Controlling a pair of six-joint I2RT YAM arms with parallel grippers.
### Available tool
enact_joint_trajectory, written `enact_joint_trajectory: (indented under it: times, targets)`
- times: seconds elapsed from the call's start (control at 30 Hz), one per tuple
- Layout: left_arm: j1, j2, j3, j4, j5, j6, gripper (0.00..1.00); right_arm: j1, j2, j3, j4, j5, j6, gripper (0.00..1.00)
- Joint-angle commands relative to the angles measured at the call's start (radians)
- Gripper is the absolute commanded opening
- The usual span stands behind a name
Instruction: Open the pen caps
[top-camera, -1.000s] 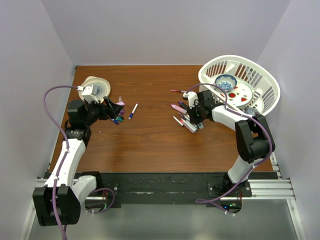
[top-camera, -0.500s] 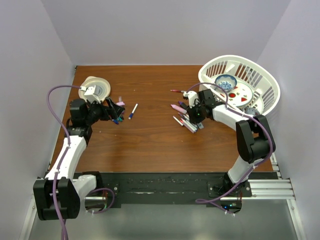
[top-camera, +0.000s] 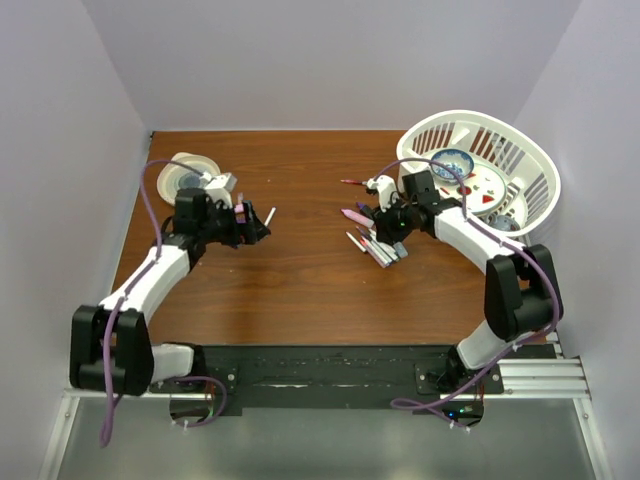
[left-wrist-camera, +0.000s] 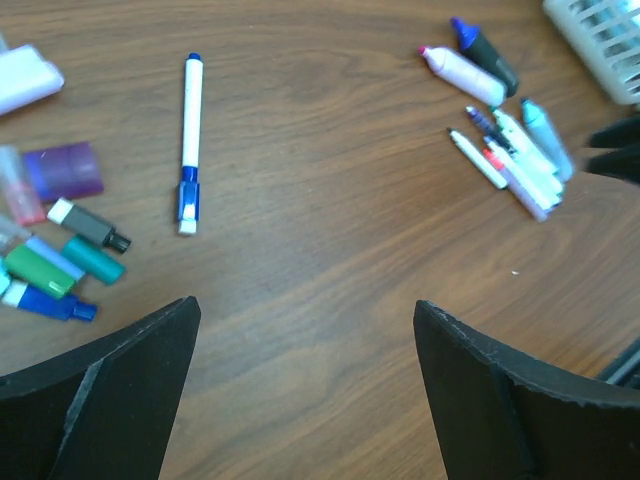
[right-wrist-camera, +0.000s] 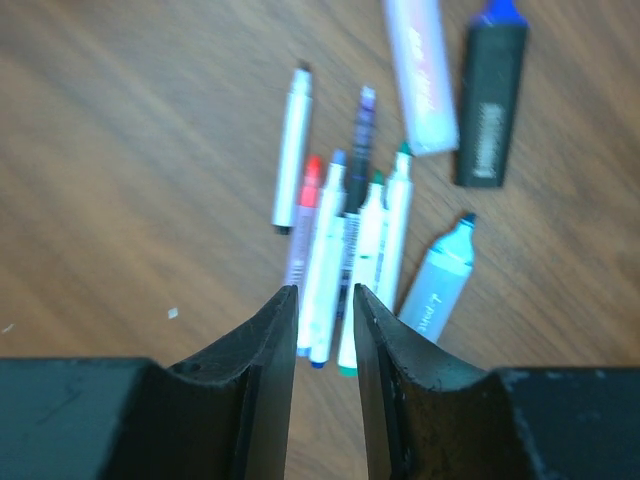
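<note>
Most of the job looks done. Loose pen caps (left-wrist-camera: 93, 258) lie toward the desk's (left-wrist-camera: 330, 260) left edge, and the pens (right-wrist-camera: 327, 240) heaped toward its right edge show bare tips. One blue pen (left-wrist-camera: 191, 120) between them may still be capped. Your left hand (left-wrist-camera: 305, 310) is spread wide and empty. Your right hand (right-wrist-camera: 325, 300) is narrowed to a slit, also empty.

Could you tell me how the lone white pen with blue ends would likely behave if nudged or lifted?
The white pen looks round and slim, lying alone on the wooden table, so a sideways nudge would probably roll it. It seems stiff and light, so the open left gripper should lift it easily.
</note>
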Motion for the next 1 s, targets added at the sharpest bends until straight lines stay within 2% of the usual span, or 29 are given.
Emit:
enact_joint_trajectory:
  times: [0.0, 0.03, 0.07, 0.23, 0.27, 0.4, 0.7, 0.97]
  targets:
    - [-0.103, 0.152, 0.226, -0.163, -0.231, 0.118, 0.9, -0.003, -0.095, 0.05, -0.104, -0.198, -0.141, 0.33]
    - [-0.149, 0.19, 0.265, -0.194, -0.318, 0.148, 0.88, -0.003, -0.109, 0.049, -0.107, -0.231, -0.148, 0.34]
    - [-0.168, 0.229, 0.304, -0.249, -0.354, 0.161, 0.8, -0.003, -0.12, 0.041, -0.11, -0.247, -0.154, 0.34]
    - [-0.238, 0.451, 0.512, -0.378, -0.536, 0.22, 0.61, -0.003, -0.163, 0.033, -0.115, -0.298, -0.165, 0.35]
    - [-0.245, 0.473, 0.524, -0.396, -0.551, 0.224, 0.54, -0.003, -0.166, 0.032, -0.115, -0.308, -0.166, 0.35]
    - [-0.249, 0.533, 0.543, -0.407, -0.58, 0.24, 0.46, -0.003, -0.168, 0.029, -0.116, -0.345, -0.166, 0.35]
    - [-0.251, 0.617, 0.555, -0.406, -0.575, 0.254, 0.39, -0.003, -0.157, 0.029, -0.124, -0.37, -0.172, 0.35]
    - [-0.249, 0.645, 0.572, -0.409, -0.58, 0.256, 0.37, -0.003, -0.154, 0.026, -0.124, -0.379, -0.172, 0.35]
